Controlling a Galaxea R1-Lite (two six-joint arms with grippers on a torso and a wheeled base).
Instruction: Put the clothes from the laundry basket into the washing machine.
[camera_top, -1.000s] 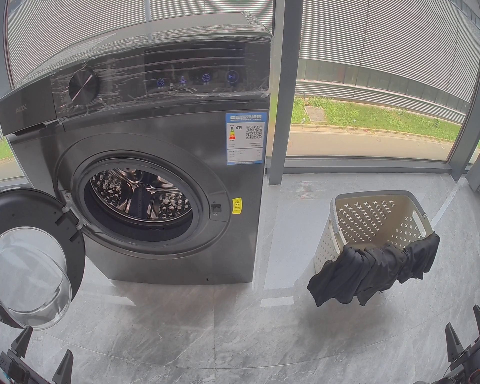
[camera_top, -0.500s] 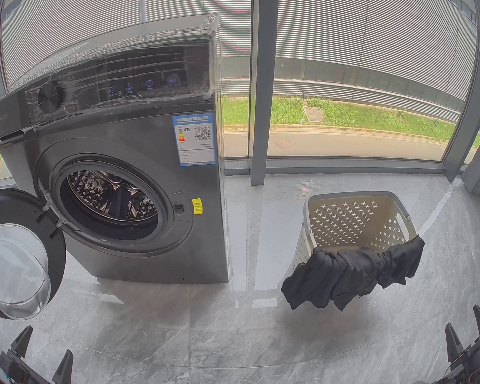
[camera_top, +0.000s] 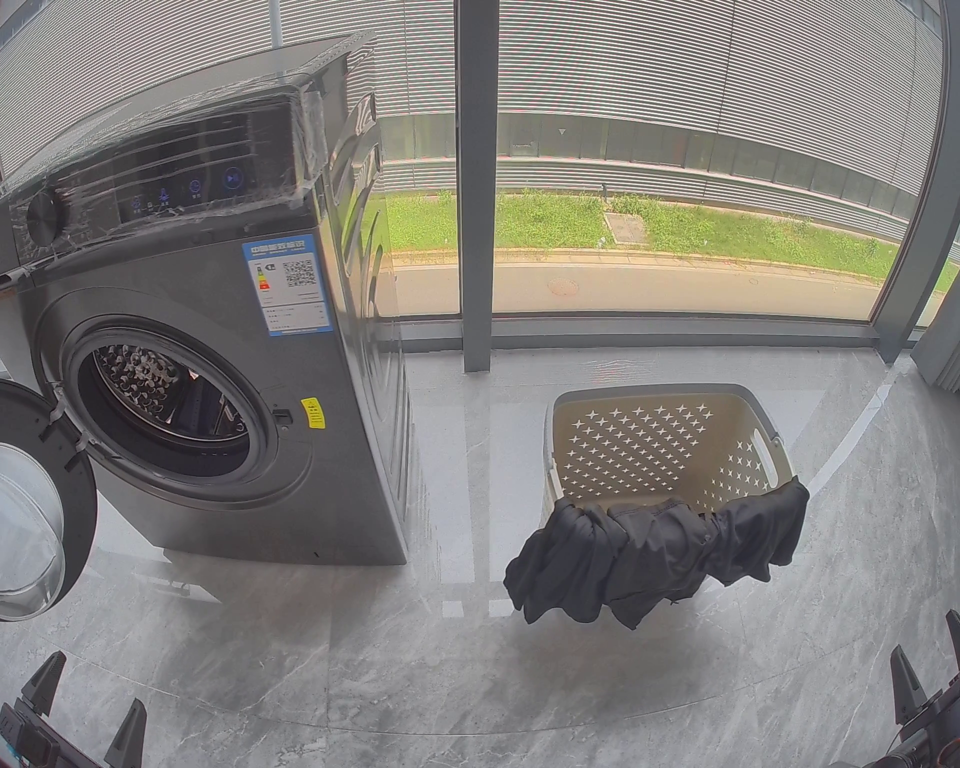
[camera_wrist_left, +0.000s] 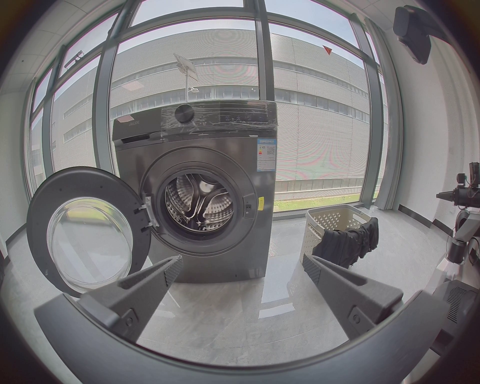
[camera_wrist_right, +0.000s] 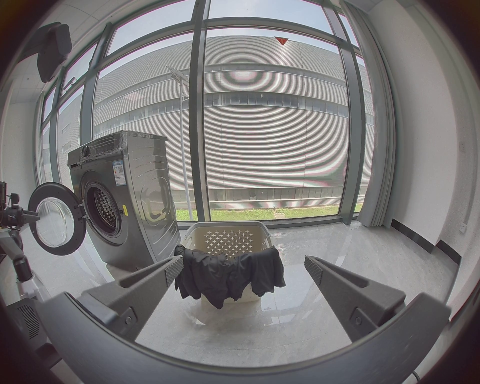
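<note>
A bare, glass-walled room in a modern building, more a showroom or test space than a lived-in home. A grey washing machine stands free on a polished, marble-look floor, with protective film wrapped over its control panel. Floor-to-ceiling windows look onto a strip of lawn, a paved road and a large building's ribbed facade. A pale curtain hangs beside a plain white wall. A laundry basket, dark clothes draped over its rim, sits on the floor.
</note>
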